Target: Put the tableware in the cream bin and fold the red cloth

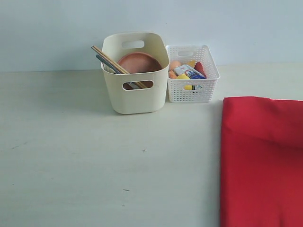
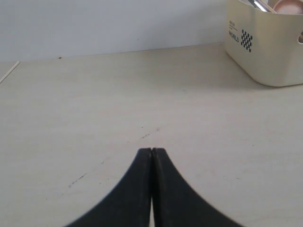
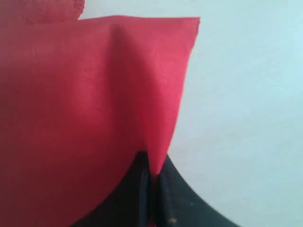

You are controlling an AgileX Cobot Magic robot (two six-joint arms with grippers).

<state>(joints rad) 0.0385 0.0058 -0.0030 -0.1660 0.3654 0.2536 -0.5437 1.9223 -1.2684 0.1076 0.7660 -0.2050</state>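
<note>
1. Fabric of the red cloth (image 3: 94,94) is clamped between the closed jaws of the right claw (image 3: 151,178), and the pinched edge is raised into a tent.
2. Nothing is held by the left claw (image 2: 152,151), which is closed well above the bare table (image 2: 94,94).
3. Folding is judged to be the step in hand. Next, the pinched edge would need to be carried across and laid square on the far edge.
4. The cloth is plain bright red and lies mostly flat at the table's right side.
5. Tableware appears stowed: a brown plate (image 1: 139,62) and chopsticks (image 1: 110,60) are seen in the cream bin (image 1: 135,101), well apart from the cloth.
</note>
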